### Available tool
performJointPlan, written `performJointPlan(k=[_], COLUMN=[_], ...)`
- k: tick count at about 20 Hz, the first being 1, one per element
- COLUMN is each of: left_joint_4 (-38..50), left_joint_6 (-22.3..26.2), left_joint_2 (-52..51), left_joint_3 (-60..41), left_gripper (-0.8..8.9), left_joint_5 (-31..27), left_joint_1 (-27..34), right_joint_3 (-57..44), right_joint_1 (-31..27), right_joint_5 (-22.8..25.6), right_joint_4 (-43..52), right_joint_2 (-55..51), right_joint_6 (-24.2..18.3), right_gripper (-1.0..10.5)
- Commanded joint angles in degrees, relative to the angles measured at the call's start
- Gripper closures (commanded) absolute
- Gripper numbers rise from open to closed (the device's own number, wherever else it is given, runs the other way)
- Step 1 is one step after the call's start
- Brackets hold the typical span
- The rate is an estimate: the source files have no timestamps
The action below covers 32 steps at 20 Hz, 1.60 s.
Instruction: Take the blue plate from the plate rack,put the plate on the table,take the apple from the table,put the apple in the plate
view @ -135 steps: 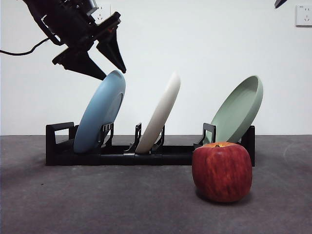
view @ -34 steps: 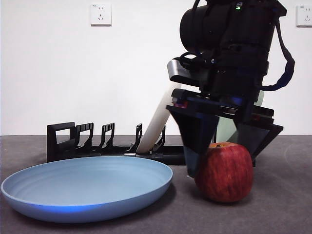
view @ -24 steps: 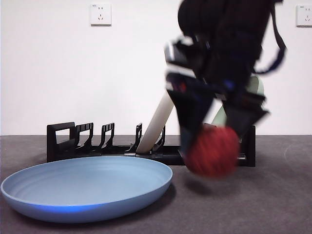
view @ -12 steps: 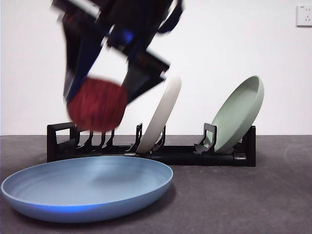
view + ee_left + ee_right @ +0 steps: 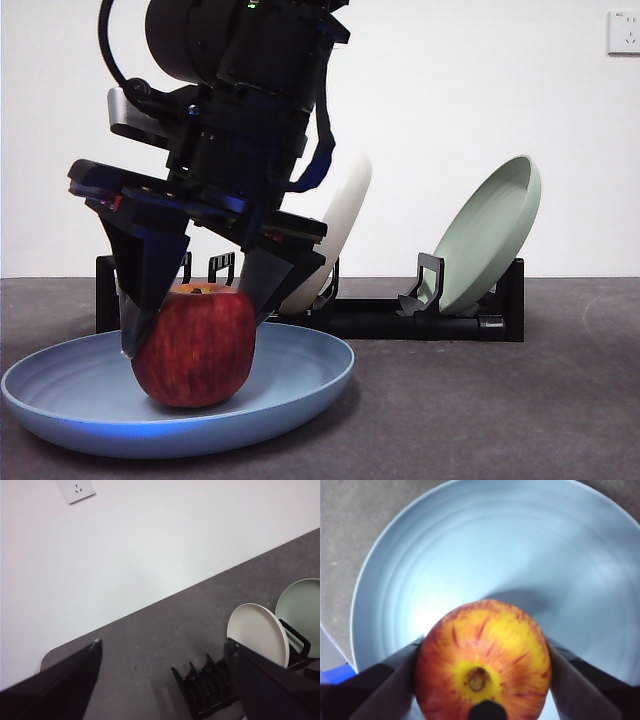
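The blue plate (image 5: 290, 375) lies flat on the table (image 5: 480, 410) at the front left; the right wrist view (image 5: 520, 545) shows its rings. The dark-red apple (image 5: 195, 345) sits in the plate, its yellow stem side up in the right wrist view (image 5: 482, 657). My right gripper (image 5: 195, 310) comes down from above, with a jaw touching the apple on each side. My left gripper (image 5: 162, 680) is open and empty, raised high and away from the table. The black plate rack (image 5: 400, 318) stands behind the plate and also shows in the left wrist view (image 5: 205, 692).
A cream-white plate (image 5: 335, 235) and a pale green plate (image 5: 490, 235) lean in the rack. They also show in the left wrist view, the white plate (image 5: 257, 632) beside the green one (image 5: 300, 602). A white wall with sockets (image 5: 624, 30) stands behind.
My right gripper carried the apple from the table's right up and leftwards, then down into the blue plate. Earlier the blue plate went from the rack to the table.
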Motion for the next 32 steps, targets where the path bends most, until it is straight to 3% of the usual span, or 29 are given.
performJointPlan(k=[1, 8, 13, 17, 19, 22, 24, 25, 32], left_joint_4=[0.0, -1.2, -2.6, -3.2, -3.2, -3.2, -3.2, -2.9, -0.5], left_joint_6=[-0.8, -1.0, -2.1, -1.8, -0.1, 1.7, 3.2, 3.7, 4.2], left_joint_2=[-0.1, 0.7, 1.9, 3.4, 4.1, 5.5, 6.4, 6.7, 5.2], left_joint_3=[-0.1, -0.1, -0.1, -0.1, -0.1, -0.1, -0.2, -0.2, -2.8], left_gripper=[4.04, 4.04, 4.05, 4.05, 4.07, 4.52, 7.28, 8.36, 8.21], left_joint_5=[-0.2, -0.2, 0.1, 6.4, 9.1, 12.4, 15.5, 16.1, 18.8], left_joint_1=[0.2, 0.2, 0.2, 0.2, 0.2, 0.2, 0.2, 0.2, 0.2], right_joint_3=[0.0, 0.1, 0.1, 0.1, 0.1, 0.1, 0.1, 0.1, -1.5], right_joint_1=[0.4, -0.1, -3.6, -8.2, -10.5, -12.3, -12.4, -12.4, -12.4], right_joint_5=[0.1, -0.1, 0.2, 0.2, 0.2, 1.8, 2.9, 3.1, 3.1], right_joint_4=[0.0, 0.0, -4.6, -7.3, -7.4, -8.5, -10.9, -12.2, -14.8], right_joint_2=[0.8, -4.0, -18.8, -33.5, -39.9, -46.9, -49.9, -50.8, -52.5], right_joint_6=[-0.3, -0.3, -0.8, -1.0, -1.0, -1.4, -2.3, -2.4, -3.2], right_gripper=[2.8, 2.9, 2.9, 3.0, 4.1, 7.2, 9.7, 9.6, 9.6])
